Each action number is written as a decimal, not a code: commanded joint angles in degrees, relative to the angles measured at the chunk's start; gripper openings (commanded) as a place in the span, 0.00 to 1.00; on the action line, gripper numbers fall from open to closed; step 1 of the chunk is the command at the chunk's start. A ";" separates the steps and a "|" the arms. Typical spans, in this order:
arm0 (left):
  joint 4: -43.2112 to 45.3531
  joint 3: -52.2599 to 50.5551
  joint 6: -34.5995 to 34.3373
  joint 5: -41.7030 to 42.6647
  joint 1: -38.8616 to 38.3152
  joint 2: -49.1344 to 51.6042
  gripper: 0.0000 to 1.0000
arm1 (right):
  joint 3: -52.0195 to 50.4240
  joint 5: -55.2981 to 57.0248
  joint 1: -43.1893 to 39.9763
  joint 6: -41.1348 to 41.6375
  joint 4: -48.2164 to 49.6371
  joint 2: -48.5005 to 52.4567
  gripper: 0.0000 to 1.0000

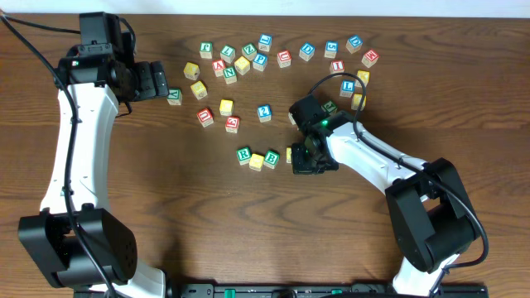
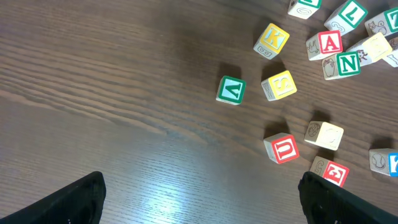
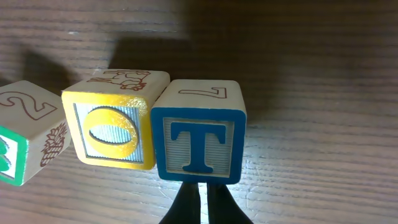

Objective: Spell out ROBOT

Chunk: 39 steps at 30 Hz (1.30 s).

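Note:
A row of blocks lies mid-table: green R (image 1: pixel 243 154), yellow O (image 1: pixel 257 161), green B (image 1: pixel 272 158), and a yellow block (image 1: pixel 290 155) partly under my right gripper (image 1: pixel 310 157). In the right wrist view, a blue T block (image 3: pixel 199 140) sits against the right side of a yellow O block (image 3: pixel 112 127), with a green block (image 3: pixel 22 130) further left. My right gripper (image 3: pixel 202 190) is shut, its fingertips against the T block's near face. My left gripper (image 1: pixel 161 83) is open and empty above bare wood (image 2: pixel 202 199), next to a green block (image 1: pixel 174 97).
Several loose letter blocks lie scattered at the back, from a yellow K (image 2: pixel 271 40) and red A (image 2: pixel 329 43) to red and blue blocks near the right (image 1: pixel 369 57). A red U (image 2: pixel 285 149) and a yellow S (image 2: pixel 280 84) lie near my left gripper.

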 commanded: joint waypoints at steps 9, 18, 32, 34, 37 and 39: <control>-0.11 0.87 0.79 -0.72 0.07 -0.11 0.98 | 2.97 -3.63 0.24 -1.62 -3.10 -1.14 0.01; -0.11 0.87 0.79 -0.72 0.07 -0.11 0.98 | 6.14 -7.58 2.29 -1.84 3.50 -3.39 0.02; -0.11 0.87 0.79 -0.72 0.09 -0.11 0.98 | 6.67 -9.18 11.85 5.60 28.79 5.88 0.04; -0.11 0.87 0.79 -0.72 0.07 -0.11 0.98 | 7.52 -9.25 12.52 5.64 29.03 7.85 0.03; -0.11 0.87 0.79 -0.72 0.07 -0.11 0.97 | 9.25 -9.44 13.25 5.57 28.72 10.36 0.03; -0.11 0.87 0.79 -0.72 0.09 -0.11 0.98 | 10.38 -9.46 13.55 5.53 27.93 11.50 0.03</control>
